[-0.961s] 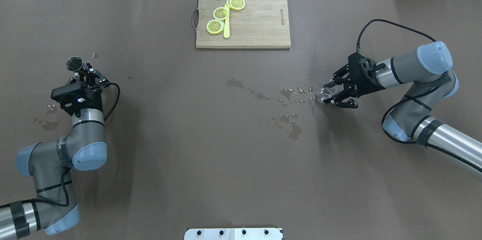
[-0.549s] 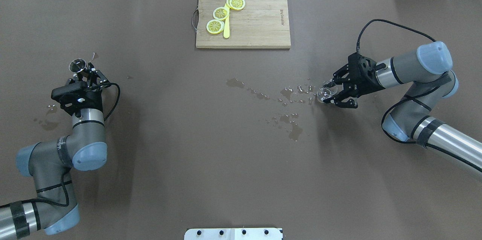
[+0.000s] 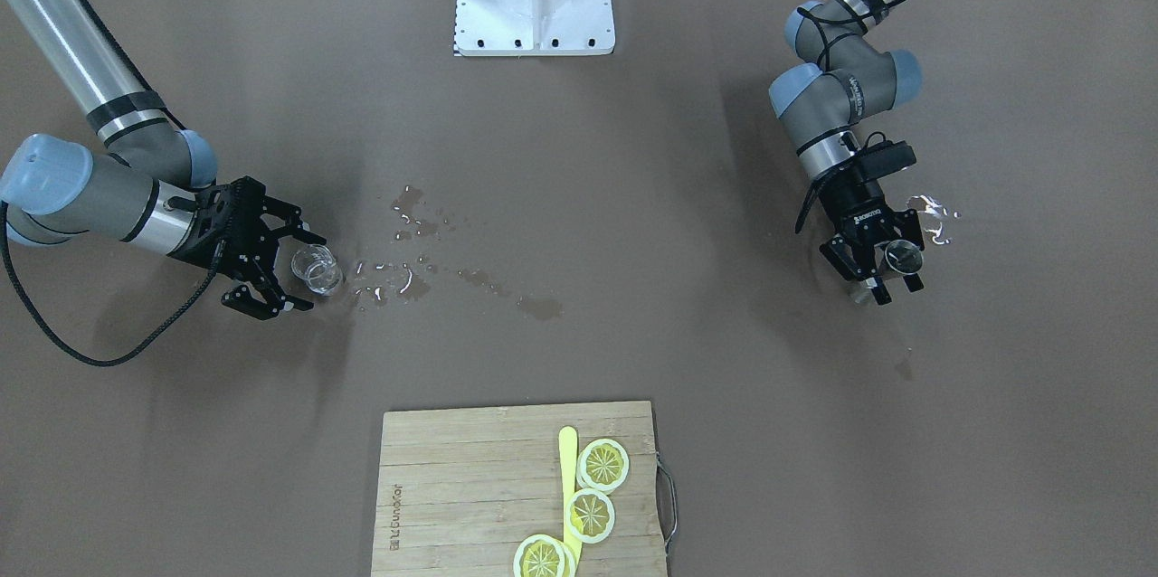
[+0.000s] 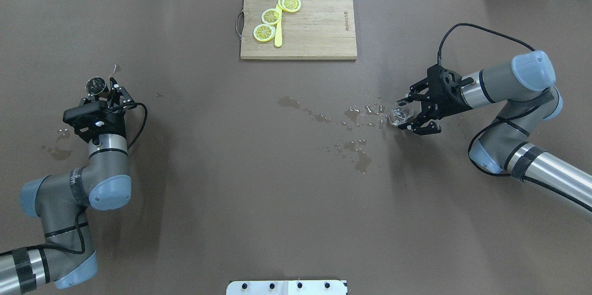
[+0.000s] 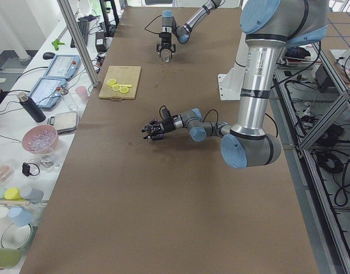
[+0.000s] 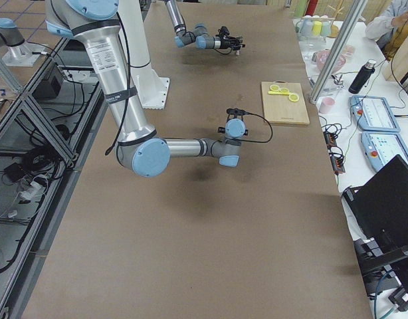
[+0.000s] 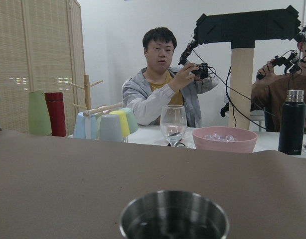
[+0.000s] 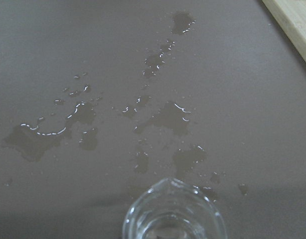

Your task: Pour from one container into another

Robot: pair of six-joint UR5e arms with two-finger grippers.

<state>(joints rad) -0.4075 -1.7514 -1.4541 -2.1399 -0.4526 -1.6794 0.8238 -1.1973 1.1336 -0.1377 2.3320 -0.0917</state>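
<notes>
My left gripper [image 4: 100, 89] is opening around a small metal cup [image 4: 96, 85], which is upright at the table's left side. The left wrist view shows the metal cup [image 7: 174, 215] from just behind its rim, with dark liquid inside. On the right, a small clear glass beaker [image 4: 400, 114] stands upright on the table. My right gripper [image 4: 410, 116] is open, with one finger on either side of the beaker and not touching it. The front view shows the same beaker [image 3: 317, 269] at the tips of the right gripper [image 3: 293, 273]. The beaker [image 8: 174, 211] looks nearly empty.
Water puddles [image 4: 356, 140] are scattered over the brown table between centre and beaker. A wooden cutting board [image 4: 319, 27] with lemon slices [image 4: 271, 16] and a yellow knife lies at the far middle. Small wet spots [image 4: 58, 149] lie near my left arm.
The left gripper opened wider around the metal cup, which went from tilted to upright. The right gripper opened wider around the beaker with hardly any other motion.
</notes>
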